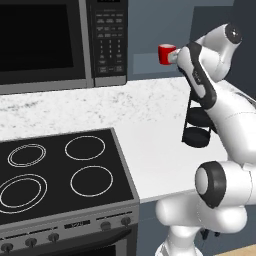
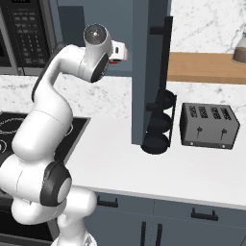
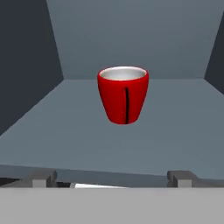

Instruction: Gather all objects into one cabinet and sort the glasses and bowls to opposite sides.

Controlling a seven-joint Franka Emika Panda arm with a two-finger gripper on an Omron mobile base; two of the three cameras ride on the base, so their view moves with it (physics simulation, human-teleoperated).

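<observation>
Jaws stand apart: in the hand view the two finger tips (image 3: pixel 43 178) rise at the bottom, one at each lower corner, with a wide gap between them and nothing held.

Gripper (image 3: pixel 113 179) faces into a slate-blue recess (image 3: pixel 52 127). Its flat shelf floor, plain back wall and dark side panels are all visible.

Red cup (image 3: pixel 123 94) stands upright on the shelf floor, roughly midway between the side panels and towards the front edge. It is glossy red outside, pale inside, with a thin dark vertical line down the near face. It is apart from the finger tips and beyond them.

Left base view: the red cup (image 1: pixel 166 54) shows just beside the forward end of the arm, above the white marbled counter (image 1: pixel 150 125). Contact between cup and hand cannot be told from this angle.

Right base view: a sliver of red (image 2: pixel 114 61) shows beneath the white hand.

Other items noted: a microwave (image 1: pixel 60 40) above the counter at left; a black stove top (image 1: pixel 60 170) with four ring burners; a dark tiered rack (image 2: pixel 161 125) standing on the counter; a dark toaster (image 2: pixel 209 126) just beside the rack; a wooden shelf (image 2: pixel 206 67) above the toaster.
</observation>
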